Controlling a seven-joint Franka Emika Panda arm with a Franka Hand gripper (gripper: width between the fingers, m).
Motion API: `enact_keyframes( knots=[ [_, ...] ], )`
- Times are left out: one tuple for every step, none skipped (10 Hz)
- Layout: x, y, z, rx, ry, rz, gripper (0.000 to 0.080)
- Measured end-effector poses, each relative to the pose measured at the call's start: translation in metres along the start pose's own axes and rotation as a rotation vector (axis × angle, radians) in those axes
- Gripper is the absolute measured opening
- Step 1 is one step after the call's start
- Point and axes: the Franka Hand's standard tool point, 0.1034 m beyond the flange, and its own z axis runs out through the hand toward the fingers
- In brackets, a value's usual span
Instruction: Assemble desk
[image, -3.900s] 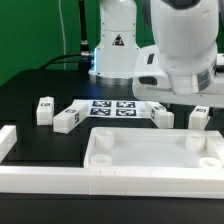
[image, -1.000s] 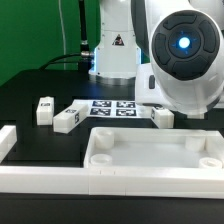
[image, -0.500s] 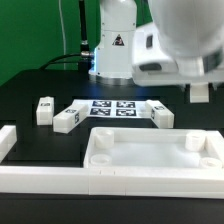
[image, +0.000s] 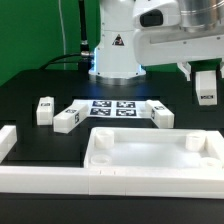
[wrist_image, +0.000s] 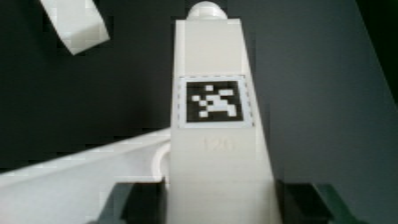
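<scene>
In the exterior view, the leg (image: 206, 92) that stood beside the tabletop (image: 150, 165) now hangs in the air in the gripper (image: 205, 70) at the exterior view's right, while in the wrist view the fingers (wrist_image: 137, 206) pinch this leg's sides, so seating it likely comes next.

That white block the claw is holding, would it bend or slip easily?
The leg looks like stiff moulded plastic with straight edges, so probably won't bend. The claw holds it aslant by one end, suggesting it is light. Its smooth faces might slip if the grip loosened.
</scene>
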Motion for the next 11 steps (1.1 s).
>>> enact_keyframes(
  knots=[
    [0.009,-0.003,-0.003,0.009,0.083,-0.003,0.0288],
    [0.012,-0.006,-0.005,0.014,0.173,-0.009,0.0288],
    [0.011,-0.006,-0.005,0.016,0.243,-0.015,0.0288],
    [0.010,-0.006,-0.016,0.009,0.296,-0.047,0.0288],
    [0.015,-0.008,-0.029,0.005,0.365,-0.071,0.0288],
    [0.026,-0.013,-0.043,-0.030,0.525,-0.152,0.0288],
    [0.025,-0.018,-0.041,-0.035,0.600,-0.183,0.0288],
    [0.026,-0.019,-0.039,-0.026,0.646,-0.186,0.0288],
    [0.028,-0.021,-0.042,-0.011,0.730,-0.197,0.0288],
    [0.026,-0.022,-0.038,-0.006,0.775,-0.208,0.0288],
    [0.027,-0.020,-0.038,-0.025,0.761,-0.236,0.0288]
  ],
)
